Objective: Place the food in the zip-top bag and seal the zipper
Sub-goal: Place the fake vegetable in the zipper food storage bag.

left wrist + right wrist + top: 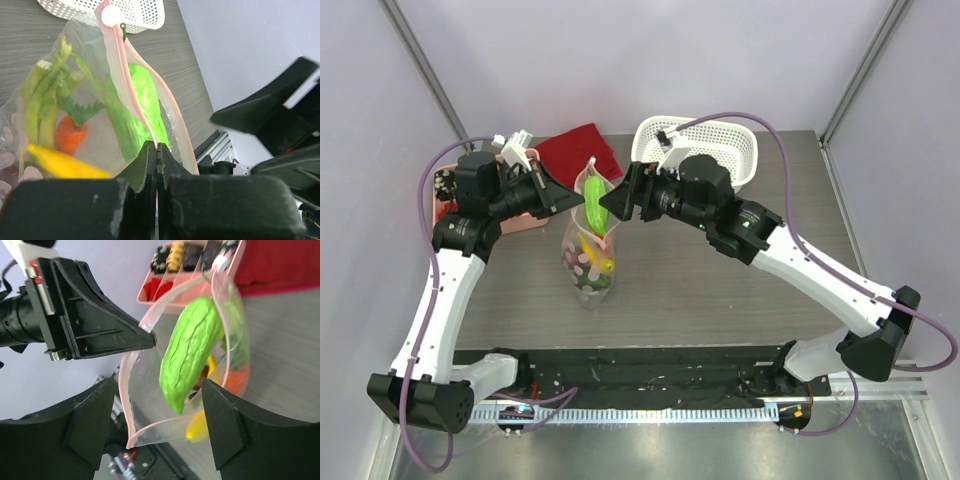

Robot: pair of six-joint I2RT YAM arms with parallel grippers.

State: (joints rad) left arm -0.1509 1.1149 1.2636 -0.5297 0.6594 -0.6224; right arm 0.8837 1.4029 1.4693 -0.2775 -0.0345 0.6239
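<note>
Glossy clear plastic zip-top bag (145, 400) (crinkled), matt wood-grain table (720, 290), perforated plastic basket (745, 165), red cloth (575, 150)

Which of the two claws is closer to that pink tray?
Left. The left gripper pinches the rim of the bag just beside the tray; the right gripper stands open on the other side of the bag, farther away.

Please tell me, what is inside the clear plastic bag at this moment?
In the bag: a bumpy green vegetable, green stalks, an orange piece and a yellow banana. Anything beneath them at the bottom is covered.
</note>
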